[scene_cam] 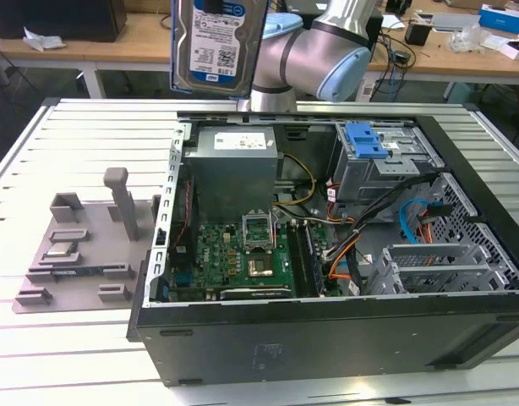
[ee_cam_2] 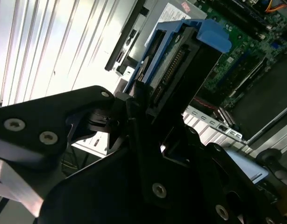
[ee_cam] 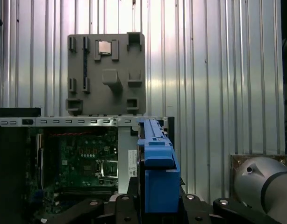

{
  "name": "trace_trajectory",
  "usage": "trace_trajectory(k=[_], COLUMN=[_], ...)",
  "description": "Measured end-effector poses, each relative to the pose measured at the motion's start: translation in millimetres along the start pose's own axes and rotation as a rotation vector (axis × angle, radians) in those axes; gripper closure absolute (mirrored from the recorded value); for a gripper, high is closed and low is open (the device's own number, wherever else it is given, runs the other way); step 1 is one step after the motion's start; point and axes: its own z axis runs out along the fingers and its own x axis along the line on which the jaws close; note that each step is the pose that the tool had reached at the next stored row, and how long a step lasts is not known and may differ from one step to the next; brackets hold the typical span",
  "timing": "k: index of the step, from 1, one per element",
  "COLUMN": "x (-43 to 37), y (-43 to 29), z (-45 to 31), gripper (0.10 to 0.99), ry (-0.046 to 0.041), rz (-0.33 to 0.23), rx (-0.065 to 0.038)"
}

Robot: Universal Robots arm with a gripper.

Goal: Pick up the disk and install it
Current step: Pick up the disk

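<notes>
The gripper (ee_cam_2: 144,100) was clamped on the disk (scene_cam: 219,41). The disk hung upright in the air above the far side of the open computer case (scene_cam: 327,334), its label facing the exterior view. In the second wrist view, the blue rail frame (ee_cam_2: 210,36) sat between the black fingers (ee_cam_2: 139,130). Contact appeared to be on the frame's sides, though it was partly hidden. A grey fixture plate (scene_cam: 82,245) lay on the slatted table (scene_cam: 73,127), beside the case.

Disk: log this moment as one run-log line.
gripper: shut on disk | disk: upright, in the air above open computer case | install: not yet done
</notes>
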Motion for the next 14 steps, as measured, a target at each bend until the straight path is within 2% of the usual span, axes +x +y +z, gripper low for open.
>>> trace_trajectory(k=[3,5,10,11,14], x=[-0.1,-0.2,-0.4,-0.5,0.0], y=[-18.1,-24.5,-54.9,-64.0,-69.0], z=[-0.8,-1.1,-2.6,-3.0,-3.3], gripper=[0.722,0.722,0.722,0.722,0.722], ry=[0.0000,0.0000,0.0000,0.0000,0.0000], rz=[0.000,0.000,0.000,0.000,0.000], rx=[0.000,0.000,0.000,0.000,0.000])
